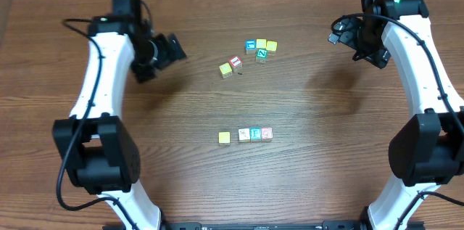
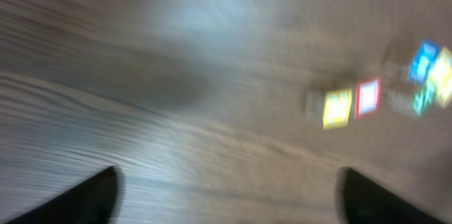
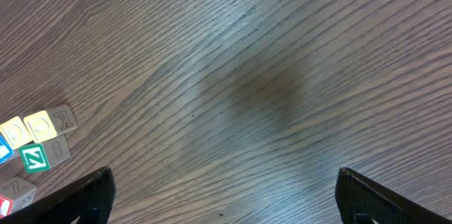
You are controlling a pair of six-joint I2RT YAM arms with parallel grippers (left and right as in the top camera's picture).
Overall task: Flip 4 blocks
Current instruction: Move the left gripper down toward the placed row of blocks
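Left gripper (image 1: 176, 47) and right gripper (image 3: 224, 176) both gape, empty. Left should square over the yellow block (image 1: 225, 70) at its four o'clock, sparing the red-bordered block (image 1: 235, 62) alongside.

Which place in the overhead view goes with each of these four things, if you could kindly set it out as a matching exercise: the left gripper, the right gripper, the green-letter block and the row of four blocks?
Things:
1. left gripper
2. right gripper
3. green-letter block
4. row of four blocks

Places:
A. centre, nearest the robot's bases
B. in the far cluster of blocks
C. far right of the scene
D. far left of the scene

Pairs: 1-D, 2-C, 3-B, 4-A
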